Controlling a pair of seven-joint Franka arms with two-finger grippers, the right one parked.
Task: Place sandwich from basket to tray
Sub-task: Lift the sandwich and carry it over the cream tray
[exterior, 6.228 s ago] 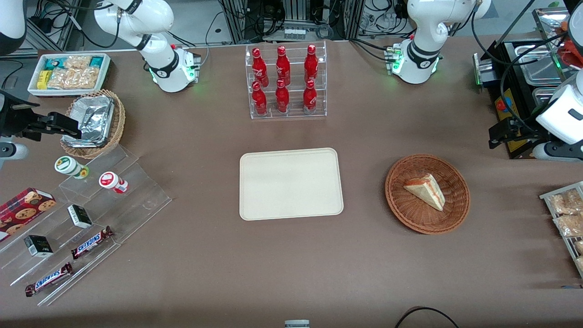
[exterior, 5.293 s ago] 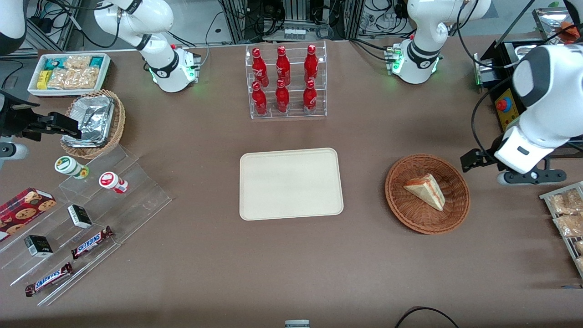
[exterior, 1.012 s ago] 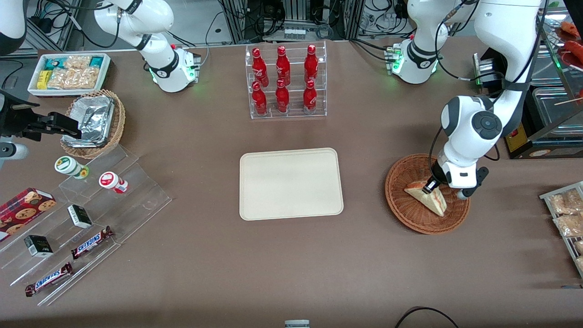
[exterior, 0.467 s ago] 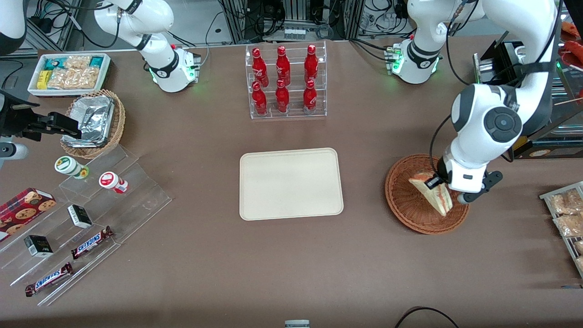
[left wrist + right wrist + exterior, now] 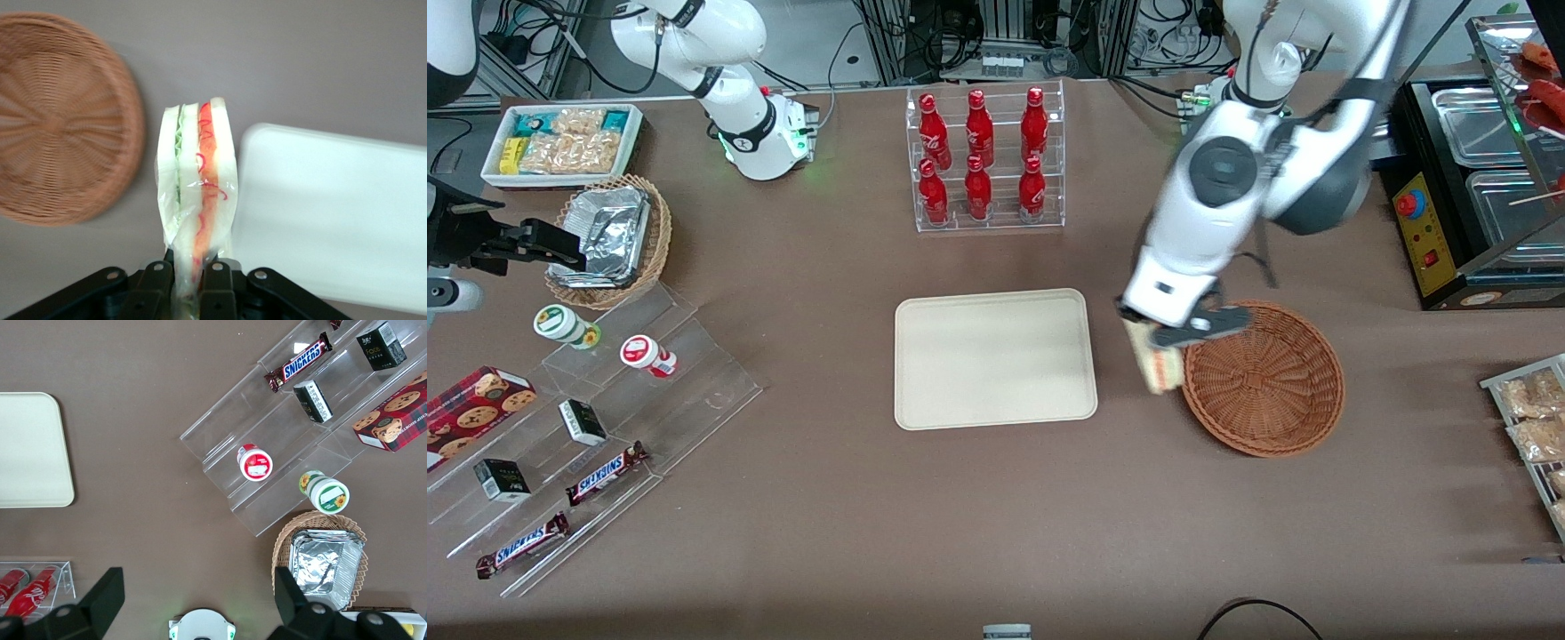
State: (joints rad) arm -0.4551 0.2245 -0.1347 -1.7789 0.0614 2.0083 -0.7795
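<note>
My left gripper (image 5: pixel 1158 340) (image 5: pixel 189 275) is shut on the sandwich (image 5: pixel 1160 366) (image 5: pixel 197 187), a wrapped wedge of pale bread with red and green filling. It hangs above the bare table between the reddish-brown woven basket (image 5: pixel 1263 378) (image 5: pixel 60 160) and the cream tray (image 5: pixel 994 357) (image 5: pixel 333 213). The basket has nothing in it. Nothing lies on the tray. The tray's corner also shows in the right wrist view (image 5: pixel 30 450).
A clear rack of red bottles (image 5: pixel 985 158) stands farther from the front camera than the tray. A stepped acrylic shelf with snack bars and cups (image 5: pixel 587 427) lies toward the parked arm's end. A rack of packets (image 5: pixel 1534 427) and a metal warmer (image 5: pixel 1476 151) sit at the working arm's end.
The gripper closed on the sandwich in the basket, lifted it out and carried it toward the tray. The basket now holds nothing.
</note>
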